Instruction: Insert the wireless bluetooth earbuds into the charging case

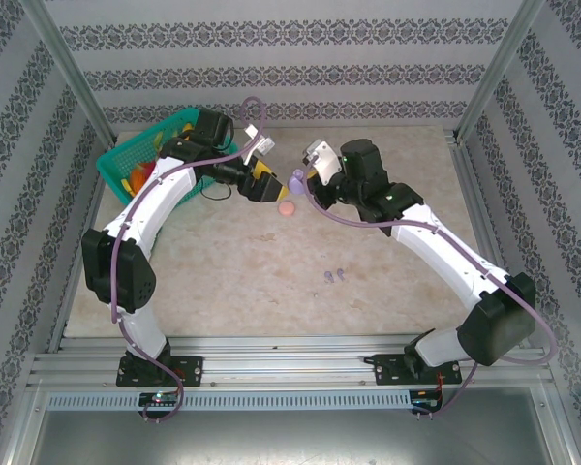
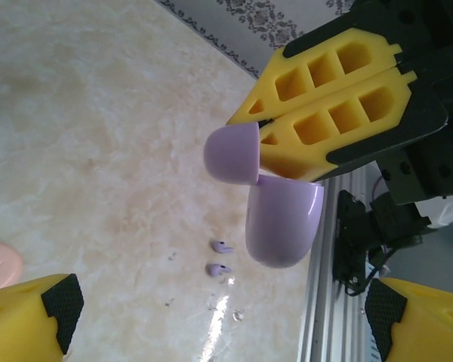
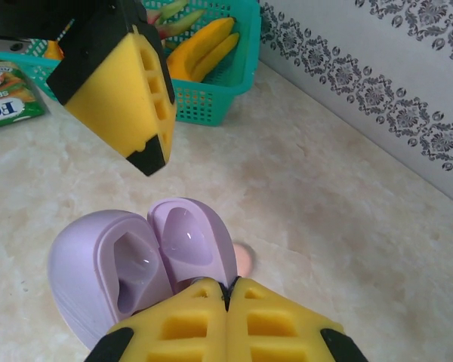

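Far left of lilac case (image 1: pixel 297 178), we note teal basket (image 1: pixel 126 165). Just left of case: left gripper (image 1: pixel 262 184), jaws spread wide, gripping nothing. Just below case: pink case (image 1: pixel 287 207) on table (image 1: pixel 397 281). Lilac case open, raised, pinched by right gripper (image 3: pixel 228 294), fingers closed. Right of case, toward arm bases: we see two lilac earbuds (image 1: pixel 334 276) loose on table.

A teal plastic basket (image 1: pixel 126 153) sits at the far left corner of the table (image 1: pixel 271 291), close to the wall. In the right wrist view its slotted side (image 3: pixel 211 98) shows, with yellow bananas (image 3: pixel 204 45) and a greenish one lying inside. Near it is a green printed carton (image 3: pixel 11 102), cut off by the picture's edge. The tabletop is pale beige with a marble pattern. Grey damask-striped wallpaper (image 1: pixel 271 73) lines the enclosure, aluminium posts (image 1: pixel 73 68) rise at the far corners, and a ribbed aluminium rail (image 1: pixel 290 360) runs along the near edge.
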You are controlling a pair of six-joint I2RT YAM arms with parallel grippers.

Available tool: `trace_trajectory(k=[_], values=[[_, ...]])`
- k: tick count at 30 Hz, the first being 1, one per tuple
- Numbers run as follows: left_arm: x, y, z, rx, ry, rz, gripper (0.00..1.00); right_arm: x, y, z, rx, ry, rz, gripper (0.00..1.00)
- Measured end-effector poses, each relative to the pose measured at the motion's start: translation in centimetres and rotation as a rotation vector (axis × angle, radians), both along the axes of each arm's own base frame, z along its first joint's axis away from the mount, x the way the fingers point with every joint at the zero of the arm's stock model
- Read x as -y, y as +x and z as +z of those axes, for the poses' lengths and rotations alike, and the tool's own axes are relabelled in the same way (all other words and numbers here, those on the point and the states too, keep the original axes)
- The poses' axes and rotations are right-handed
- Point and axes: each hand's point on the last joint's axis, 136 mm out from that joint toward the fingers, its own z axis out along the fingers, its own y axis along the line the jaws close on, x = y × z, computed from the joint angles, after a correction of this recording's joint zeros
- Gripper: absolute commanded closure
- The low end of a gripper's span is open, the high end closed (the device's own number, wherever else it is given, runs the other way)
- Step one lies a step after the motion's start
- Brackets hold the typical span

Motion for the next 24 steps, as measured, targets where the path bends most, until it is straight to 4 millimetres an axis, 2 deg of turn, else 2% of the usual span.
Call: trace_trajectory(k=[13,24], values=[[-0.1,-0.8,-1.9,-0.049,0.034,-0.042,0.18,-2.0,-0.9,0.2,0.035,-0.055,0.047,0.99],[-0.1,-1.0,-2.1,-0.046,0.039,-0.054,0.29,-2.9,-1.0,-1.6,0.009,-0.111,0.061,0.99]])
